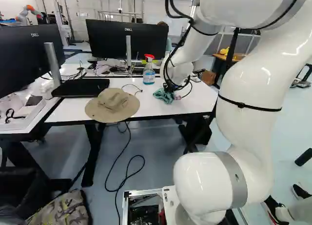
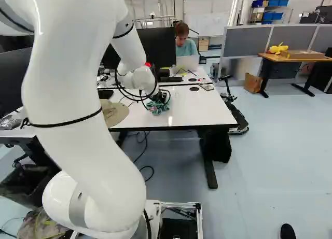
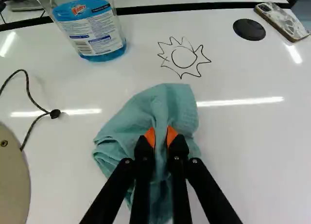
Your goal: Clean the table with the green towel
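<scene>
Pinching the green towel (image 3: 167,100) in the hand (image 3: 161,135), closed to a narrow gap on a gathered ridge near the middle of the cloth. Spread in loose folds beneath and around the hand, apparently touching the bench (image 3: 257,151). Probably light, limp, unbreakable; prone to bunching under drag. Best gripped at that ridge, leaving outer folds free to wipe. Next, likely: press lightly, sweep toward the sun-like drawing (image 3: 184,67) ahead of the hand.
</scene>
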Controlling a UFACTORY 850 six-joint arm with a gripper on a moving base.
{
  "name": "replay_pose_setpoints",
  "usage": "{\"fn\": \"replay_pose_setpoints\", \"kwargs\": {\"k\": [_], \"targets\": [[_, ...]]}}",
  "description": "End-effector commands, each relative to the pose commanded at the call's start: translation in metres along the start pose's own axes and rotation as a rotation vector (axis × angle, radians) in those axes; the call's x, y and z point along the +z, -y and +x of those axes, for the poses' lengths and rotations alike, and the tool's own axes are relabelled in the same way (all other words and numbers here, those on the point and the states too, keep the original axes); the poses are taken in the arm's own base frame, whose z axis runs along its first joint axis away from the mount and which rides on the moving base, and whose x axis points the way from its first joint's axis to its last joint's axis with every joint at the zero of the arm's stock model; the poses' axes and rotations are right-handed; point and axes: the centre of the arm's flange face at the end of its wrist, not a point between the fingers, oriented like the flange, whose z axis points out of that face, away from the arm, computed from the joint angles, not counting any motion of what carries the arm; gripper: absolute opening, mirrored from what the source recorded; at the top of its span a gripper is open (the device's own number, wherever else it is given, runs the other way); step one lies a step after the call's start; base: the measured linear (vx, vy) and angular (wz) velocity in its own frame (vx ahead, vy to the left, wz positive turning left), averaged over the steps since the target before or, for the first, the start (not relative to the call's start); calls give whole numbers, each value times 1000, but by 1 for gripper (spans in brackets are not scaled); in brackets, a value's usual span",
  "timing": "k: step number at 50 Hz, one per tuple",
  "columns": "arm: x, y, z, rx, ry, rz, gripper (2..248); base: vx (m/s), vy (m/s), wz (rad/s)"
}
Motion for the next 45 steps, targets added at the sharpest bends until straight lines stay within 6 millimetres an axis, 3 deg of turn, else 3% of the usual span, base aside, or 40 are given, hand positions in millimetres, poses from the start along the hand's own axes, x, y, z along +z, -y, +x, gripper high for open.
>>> {"fn": "replay_pose_setpoints", "kwargs": {"k": [24,45], "targets": [[10,38,11,-53,-7,48,46,0,0,0],[-3,68,-3,-100,0,88,46,0,0,0]]}}
